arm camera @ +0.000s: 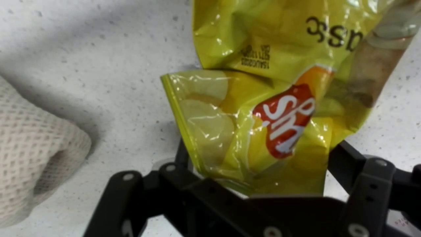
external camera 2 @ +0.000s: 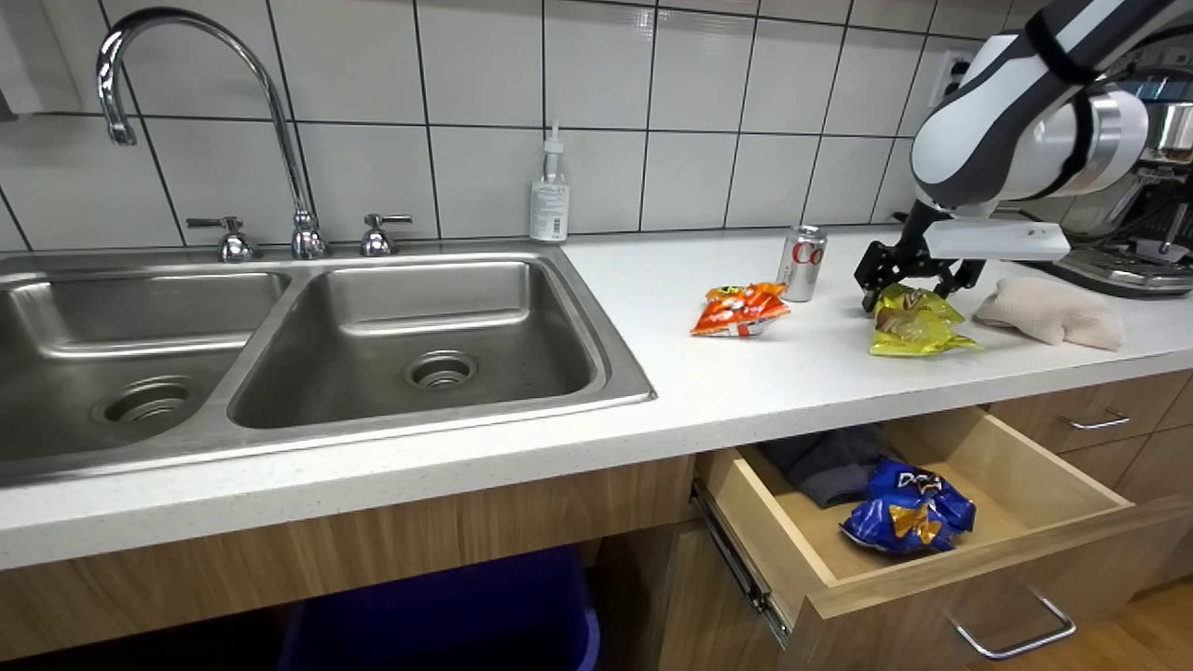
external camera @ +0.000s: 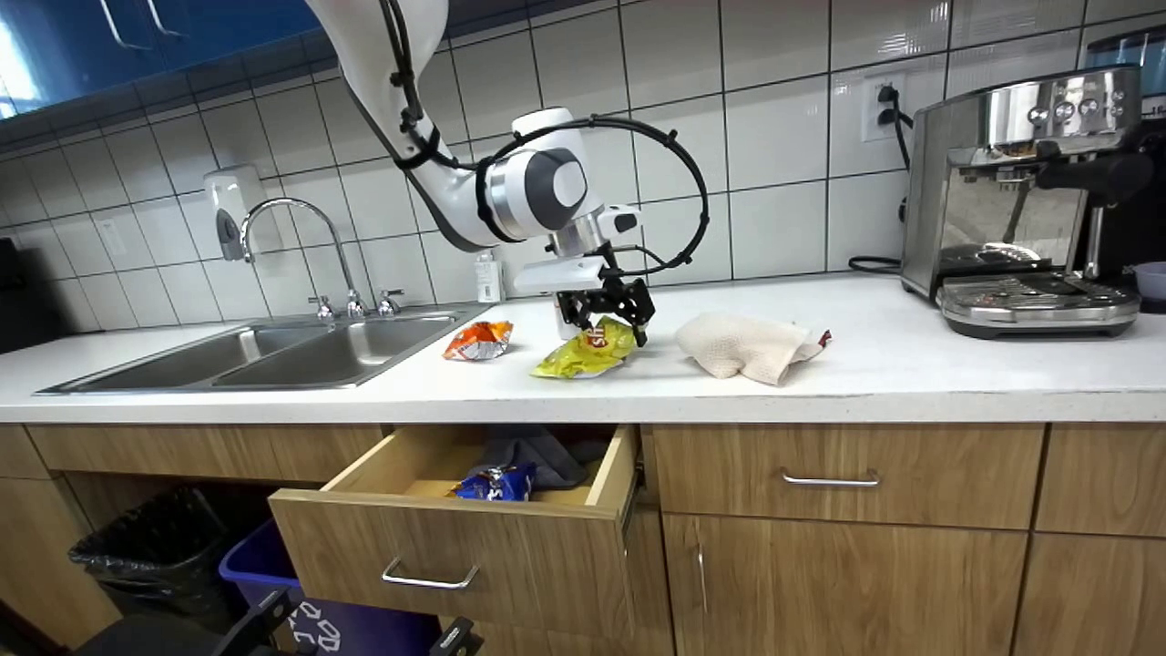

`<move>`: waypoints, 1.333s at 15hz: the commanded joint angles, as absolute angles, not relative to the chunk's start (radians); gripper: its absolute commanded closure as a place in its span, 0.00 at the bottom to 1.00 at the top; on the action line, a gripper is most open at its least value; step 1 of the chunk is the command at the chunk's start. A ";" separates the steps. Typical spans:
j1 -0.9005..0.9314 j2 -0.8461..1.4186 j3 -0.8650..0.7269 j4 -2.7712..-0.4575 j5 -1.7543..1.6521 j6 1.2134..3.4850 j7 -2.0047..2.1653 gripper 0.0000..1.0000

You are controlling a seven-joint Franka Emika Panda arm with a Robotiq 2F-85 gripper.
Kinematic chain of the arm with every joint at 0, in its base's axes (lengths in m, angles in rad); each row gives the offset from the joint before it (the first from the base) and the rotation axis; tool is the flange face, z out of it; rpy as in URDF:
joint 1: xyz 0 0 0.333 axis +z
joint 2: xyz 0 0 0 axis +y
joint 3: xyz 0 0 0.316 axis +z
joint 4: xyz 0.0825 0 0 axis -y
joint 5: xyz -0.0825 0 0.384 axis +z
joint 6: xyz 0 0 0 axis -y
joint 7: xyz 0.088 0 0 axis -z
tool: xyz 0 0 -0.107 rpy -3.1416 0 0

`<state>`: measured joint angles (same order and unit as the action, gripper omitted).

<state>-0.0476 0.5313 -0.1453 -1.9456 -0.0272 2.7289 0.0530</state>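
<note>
1. Okay, yellow chip bag (arm camera: pixel 276 95) on the desk (external camera 2: pixel 680 373), well apart from the sink (external camera 2: pixel 617 368); crumpled, shiny, red label showing in the wrist view.
2. Hand (arm camera: pixel 261 153) low over the yellow chip bag, so also well apart from the sink. Fingers (arm camera: pixel 345 161) spread wide, one each side, bag in between. Whether either finger presses on it: can't tell.
3. Orange bag (external camera 2: pixel 741 310) on the desk too, nearer the sink than the yellow chip bag is, lying between the two.
4. Silver can (external camera 2: pixel 803 261) standing just beside the orange bag, slightly farther from the sink; its foot partly covered by that bag, so touching or apart, can't tell.
5. Pale cloth (external camera: pixel 742 346) bunched up, farther from the sink than the yellow chip bag; wrist view shows a gap between cloth and bag.
6. Coffee machine (external camera: pixel 1002 210) farthest from the sink, well past the cloth.
7. Drawer (external camera: pixel 510 547) pulled out, lower than the sink and off its end. Inside: blue bag (external camera 2: pixel 909 508), with dark cloth (external camera 2: pixel 829 463) behind it.
8. Faucet (external camera 2: pixel 308 238) along the sink's back edge. Soap bottle (external camera 2: pixel 550 205) upright at the sink's back corner, on the orange bag's side.
9. Purple bin (external camera 2: pixel 447 615) lower than the sink, black-lined bin (external camera: pixel 168 547) beside it.
</note>
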 commanded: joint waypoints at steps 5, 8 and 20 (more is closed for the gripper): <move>-0.046 0.350 -0.146 -2.192 -0.067 2.818 0.033 0.00; -0.043 0.291 -0.160 -2.284 -0.087 2.850 0.040 0.00; -0.096 0.071 -0.141 -2.555 -0.122 2.857 -0.192 0.00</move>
